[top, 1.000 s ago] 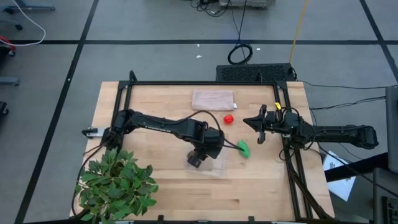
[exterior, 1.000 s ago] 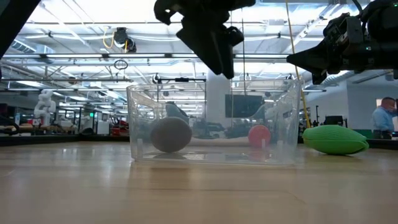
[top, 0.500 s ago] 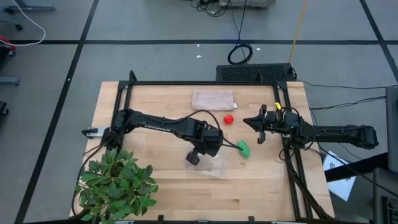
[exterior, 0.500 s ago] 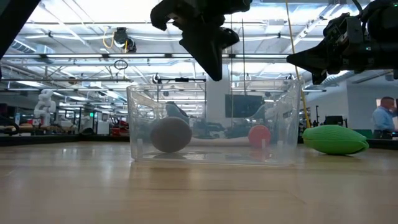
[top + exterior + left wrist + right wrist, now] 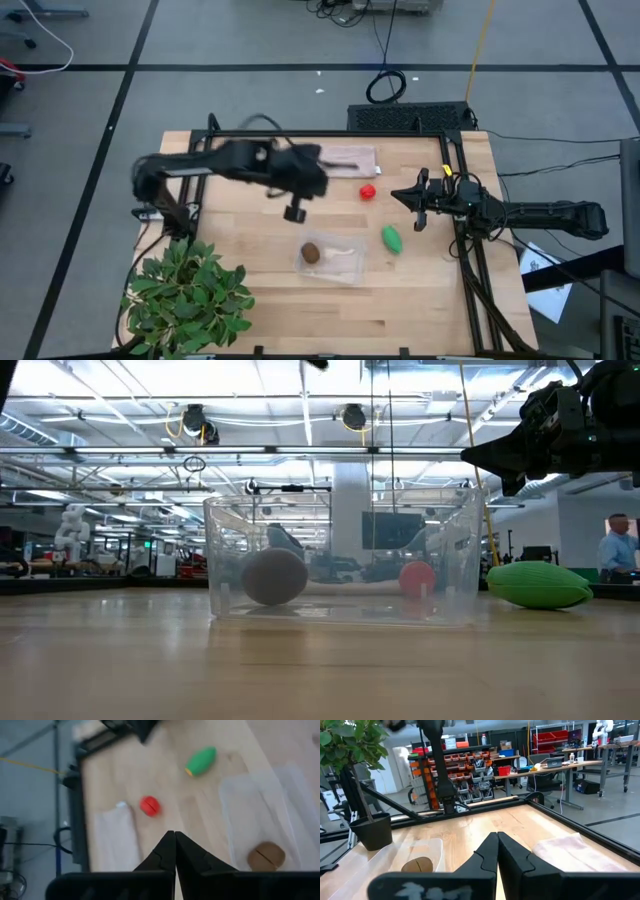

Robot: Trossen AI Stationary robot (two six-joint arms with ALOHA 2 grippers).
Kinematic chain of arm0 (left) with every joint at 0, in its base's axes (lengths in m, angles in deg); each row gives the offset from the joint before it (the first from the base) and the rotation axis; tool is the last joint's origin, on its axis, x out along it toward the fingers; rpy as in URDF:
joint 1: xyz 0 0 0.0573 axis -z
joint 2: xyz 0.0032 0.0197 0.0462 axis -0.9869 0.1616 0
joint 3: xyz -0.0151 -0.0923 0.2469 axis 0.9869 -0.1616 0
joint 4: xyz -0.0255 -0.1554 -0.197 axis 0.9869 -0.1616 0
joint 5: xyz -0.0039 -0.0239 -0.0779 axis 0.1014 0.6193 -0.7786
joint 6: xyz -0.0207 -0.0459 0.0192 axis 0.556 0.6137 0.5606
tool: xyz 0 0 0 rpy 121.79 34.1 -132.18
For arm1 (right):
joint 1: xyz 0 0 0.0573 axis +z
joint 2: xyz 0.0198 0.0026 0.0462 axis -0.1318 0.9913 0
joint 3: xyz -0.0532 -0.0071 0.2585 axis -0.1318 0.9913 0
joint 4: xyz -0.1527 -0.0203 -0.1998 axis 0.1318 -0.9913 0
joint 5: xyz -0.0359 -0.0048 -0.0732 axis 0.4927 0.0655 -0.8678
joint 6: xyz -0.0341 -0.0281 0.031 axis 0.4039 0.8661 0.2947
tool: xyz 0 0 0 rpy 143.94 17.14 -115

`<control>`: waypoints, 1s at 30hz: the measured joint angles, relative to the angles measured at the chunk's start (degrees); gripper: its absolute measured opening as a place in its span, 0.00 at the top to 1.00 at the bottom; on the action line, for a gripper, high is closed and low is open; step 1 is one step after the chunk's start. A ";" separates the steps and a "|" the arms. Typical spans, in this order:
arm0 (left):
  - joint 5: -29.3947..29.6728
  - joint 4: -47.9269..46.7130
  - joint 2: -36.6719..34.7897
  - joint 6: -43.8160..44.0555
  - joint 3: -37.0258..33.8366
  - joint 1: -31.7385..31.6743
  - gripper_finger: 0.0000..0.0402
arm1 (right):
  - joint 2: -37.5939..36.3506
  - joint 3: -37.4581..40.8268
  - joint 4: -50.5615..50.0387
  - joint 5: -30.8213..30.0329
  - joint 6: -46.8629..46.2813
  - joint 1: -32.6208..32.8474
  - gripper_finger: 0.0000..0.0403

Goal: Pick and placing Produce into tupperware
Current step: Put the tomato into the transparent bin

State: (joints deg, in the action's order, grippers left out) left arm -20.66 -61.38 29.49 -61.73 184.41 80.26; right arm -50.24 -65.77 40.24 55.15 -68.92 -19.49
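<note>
**Kiwi in the clear container, two fruits still out on the tabletop**

A wooden tabletop (image 5: 250, 300) seen from above. Near its middle, toward the front edge, lies a clear, shallow rectangular tupperware (image 5: 330, 262) with rounded corners. Inside it, at its left end, rests a brown kiwi (image 5: 311, 253); nothing else is in the container. In the low view the kiwi (image 5: 274, 576) sits on the container floor behind the see-through wall.

A bright green oval (image 5: 391, 238) lies on the wood just to the right of the tupperware, outside it. A small red round fruit (image 5: 368, 191) sits farther back, well apart from the container, near a pinkish-beige flat rectangle (image 5: 345, 160) at the rear of the tabletop.

The left end effector (image 5: 294, 212) hangs above the tabletop behind and to the left of the container, fingers pressed together, holding nothing. The right end effector (image 5: 420, 203) waits at the right edge of the tabletop, also closed and empty.

A leafy potted plant (image 5: 185, 295) stands at the front left corner.
</note>
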 joint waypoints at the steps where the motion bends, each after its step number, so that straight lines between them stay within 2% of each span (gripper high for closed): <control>1: -0.08 0.31 -1.45 0.06 0.00 -0.42 1.00 | 0.00 -0.01 0.00 0.00 -0.02 -0.01 1.00; 10: 0.17 4.50 -13.00 0.18 -0.91 -1.58 1.00 | 0.00 0.00 0.00 0.02 0.00 0.02 1.00; 16: 9.25 4.55 -18.70 3.36 -0.92 -0.93 1.00 | 0.00 -0.01 -0.50 0.01 0.00 0.02 1.00; 30: 19.26 3.34 -29.25 10.71 -2.34 -0.88 1.00 | 0.02 -0.01 -0.87 0.17 -0.02 0.02 1.00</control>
State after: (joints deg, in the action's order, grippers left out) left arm -1.40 -58.04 0.24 -51.02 182.07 79.38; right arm -50.22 -65.78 39.37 55.33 -68.94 -19.48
